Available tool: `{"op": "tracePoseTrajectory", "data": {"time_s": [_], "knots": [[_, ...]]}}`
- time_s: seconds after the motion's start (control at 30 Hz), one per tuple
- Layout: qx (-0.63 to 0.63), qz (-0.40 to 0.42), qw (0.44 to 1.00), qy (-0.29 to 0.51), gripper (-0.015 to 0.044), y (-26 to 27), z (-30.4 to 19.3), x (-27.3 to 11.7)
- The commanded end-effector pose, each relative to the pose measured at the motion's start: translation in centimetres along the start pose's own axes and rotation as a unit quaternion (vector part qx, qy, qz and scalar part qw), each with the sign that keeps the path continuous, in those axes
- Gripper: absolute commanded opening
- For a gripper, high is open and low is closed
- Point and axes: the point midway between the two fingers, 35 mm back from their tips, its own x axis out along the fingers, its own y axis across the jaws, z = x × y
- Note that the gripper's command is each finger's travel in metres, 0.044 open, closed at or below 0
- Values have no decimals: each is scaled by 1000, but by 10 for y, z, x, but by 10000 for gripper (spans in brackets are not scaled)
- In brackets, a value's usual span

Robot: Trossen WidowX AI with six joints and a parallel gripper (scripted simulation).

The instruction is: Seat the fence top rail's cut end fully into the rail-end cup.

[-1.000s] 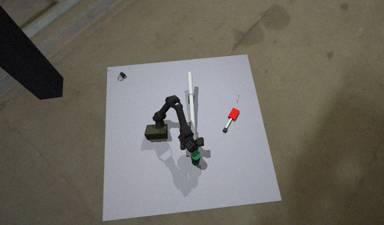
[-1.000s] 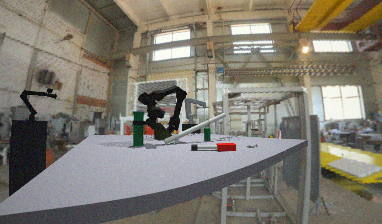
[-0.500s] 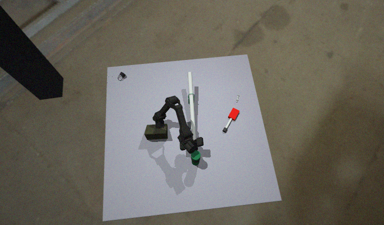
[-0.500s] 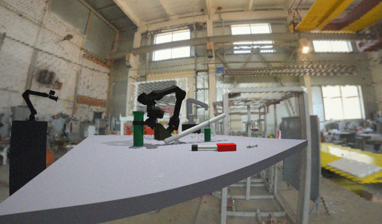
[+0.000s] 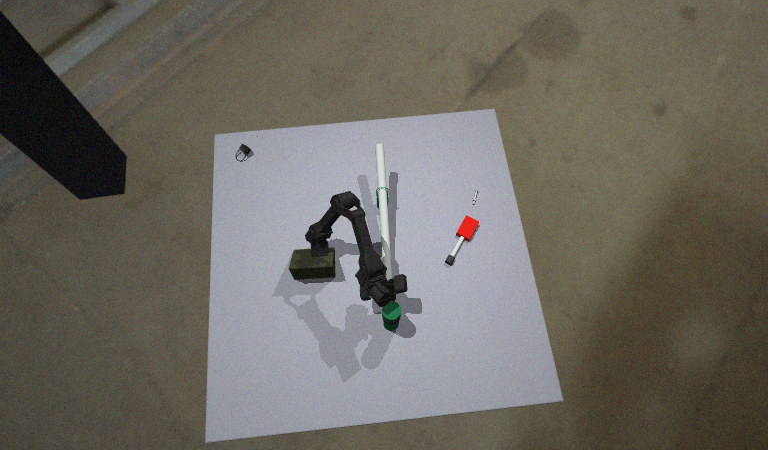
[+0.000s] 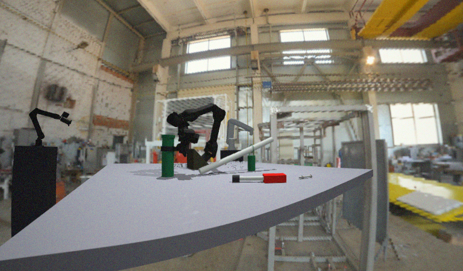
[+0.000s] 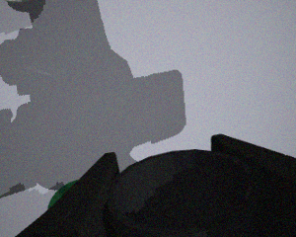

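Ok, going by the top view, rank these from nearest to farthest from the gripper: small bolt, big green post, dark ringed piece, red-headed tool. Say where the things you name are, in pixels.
1. Big green post (image 5: pixel 390 313) (image 6: pixel 167 164) (image 7: pixel 61 193): right by the gripper (image 5: pixel 388 300) (image 6: pixel 178 148) (image 7: pixel 164 154).
2. Red-headed tool (image 5: pixel 467 227) (image 6: pixel 274 178): right side of the view.
3. Small bolt (image 5: pixel 475 198) (image 6: pixel 306 177): right side, beyond the tool's red head.
4. Dark ringed piece (image 5: pixel 245 148): top-left table corner.
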Motion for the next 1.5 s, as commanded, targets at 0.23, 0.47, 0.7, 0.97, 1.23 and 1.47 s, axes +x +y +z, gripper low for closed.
{"op": "tracePoseTrajectory", "data": {"time_s": [0.23, 0.47, 0.7, 0.97, 1.23, 1.47], "knots": [[0, 0, 1000, 0, 236, 0, 0, 0], [0, 0, 1000, -1, 420, -8, 15, -14], [-1, 1, 1000, -3, 440, -19, 39, -34], [162, 0, 987, 5, 440, -30, 56, -51], [516, -7, 856, 18, 440, -46, 110, -92], [713, -16, 701, 23, 440, -50, 149, -116]]}}
